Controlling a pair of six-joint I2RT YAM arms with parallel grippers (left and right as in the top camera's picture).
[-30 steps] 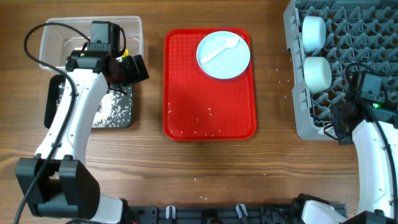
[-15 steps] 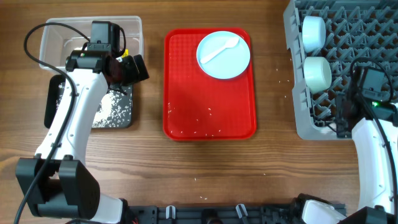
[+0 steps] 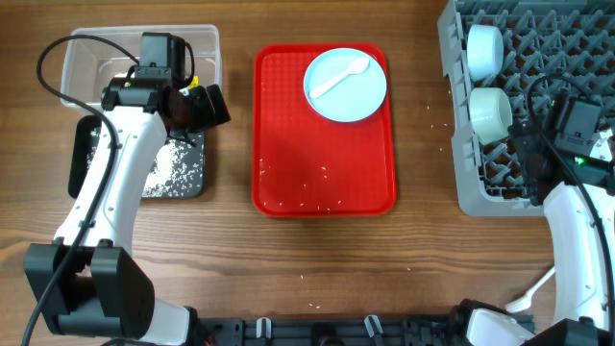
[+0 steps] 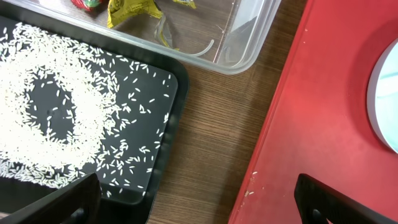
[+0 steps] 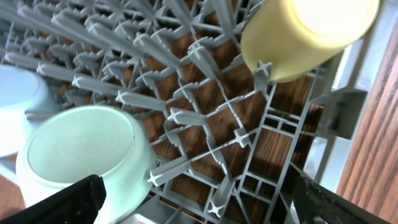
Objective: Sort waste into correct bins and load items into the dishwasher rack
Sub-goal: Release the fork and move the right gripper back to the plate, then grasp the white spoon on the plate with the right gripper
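Observation:
My left gripper (image 4: 199,211) hangs open over the wood between the black bin (image 4: 168,124), which is strewn with rice (image 4: 43,106), and the red tray (image 4: 323,124). Red and yellow wrappers (image 4: 127,9) lie in the clear bin (image 3: 202,43). A pale blue plate (image 3: 345,96) with a white spoon (image 3: 343,77) sits on the tray. My right gripper (image 5: 199,211) is open and empty above the grey rack (image 5: 205,134). A yellow cup (image 5: 305,34) lies by the rack's wall, and a pale bowl (image 5: 81,149) lies beside my left finger.
Two pale vessels (image 3: 488,112) rest along the rack's left edge (image 3: 459,144). Rice grains are scattered on the tray (image 3: 322,173) and on the wood around it. A white utensil (image 3: 535,291) lies on the table by the right arm's base.
The right gripper has gone from shut to open and drawn back from the rack's front corner. The white utensil by the right arm's base has come into view. The left arm has not moved.

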